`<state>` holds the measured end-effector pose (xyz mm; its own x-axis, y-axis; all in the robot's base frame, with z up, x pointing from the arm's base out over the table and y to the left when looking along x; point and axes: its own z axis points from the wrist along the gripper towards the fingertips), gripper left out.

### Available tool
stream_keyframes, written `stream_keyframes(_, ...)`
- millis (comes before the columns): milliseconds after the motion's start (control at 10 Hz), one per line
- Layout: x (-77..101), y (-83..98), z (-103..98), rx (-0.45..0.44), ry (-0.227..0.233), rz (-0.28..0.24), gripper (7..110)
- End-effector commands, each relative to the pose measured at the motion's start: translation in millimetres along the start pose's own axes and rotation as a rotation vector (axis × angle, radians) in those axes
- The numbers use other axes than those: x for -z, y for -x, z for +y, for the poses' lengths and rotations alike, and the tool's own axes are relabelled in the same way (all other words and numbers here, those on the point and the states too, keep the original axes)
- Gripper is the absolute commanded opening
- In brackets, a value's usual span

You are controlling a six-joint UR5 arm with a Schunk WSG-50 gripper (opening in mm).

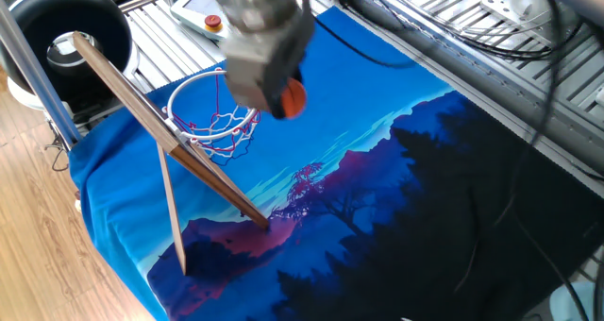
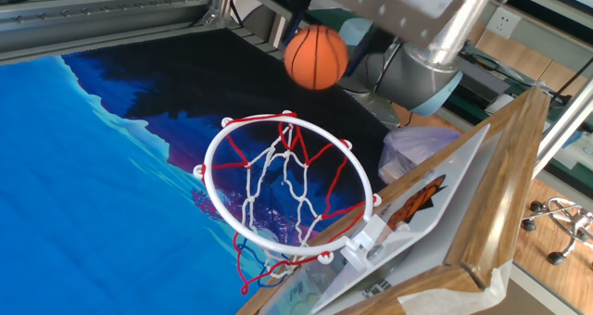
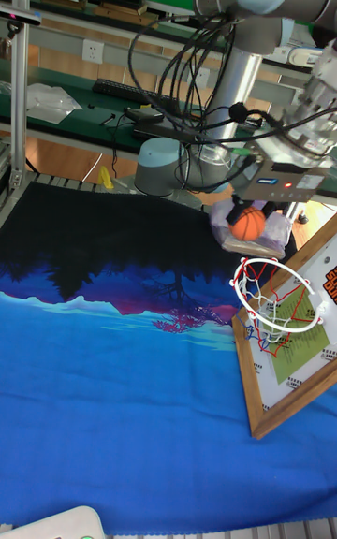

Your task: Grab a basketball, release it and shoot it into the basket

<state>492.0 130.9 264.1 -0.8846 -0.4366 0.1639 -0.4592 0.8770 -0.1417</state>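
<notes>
The basketball (image 1: 293,97) is a small orange ball with black seams, and my gripper (image 1: 283,92) is shut on it. Motion blur smears the gripper body in this view. The ball (image 2: 316,58) hangs above the far edge of the basket's white ring (image 2: 219,146), clear of the rim. Red-and-white net (image 2: 283,190) hangs under the ring. The slanted wooden backboard (image 2: 482,181) stands behind it. In the tall fixed view, the ball (image 3: 249,225) sits just above and left of the basket (image 3: 241,282), under the gripper (image 3: 251,217).
A big black round tub (image 1: 64,28) stands behind the backboard (image 1: 142,113) at the upper left. A red button (image 1: 214,22) sits on a white pendant at the back. The blue printed cloth (image 1: 377,198) covers the table. Cables (image 3: 178,80) hang from the arm.
</notes>
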Motion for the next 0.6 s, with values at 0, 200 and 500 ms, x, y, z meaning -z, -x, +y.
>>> stream_keyframes(0, 32.2, 35.8, 12, 0.014, 0.051, -0.021, 7)
stream_keyframes(200, 31.9, 56.5, 23, -0.005, 0.062, -0.040, 7)
stream_keyframes(500, 17.6, 82.1, 27, -0.014, 0.066, -0.069, 7)
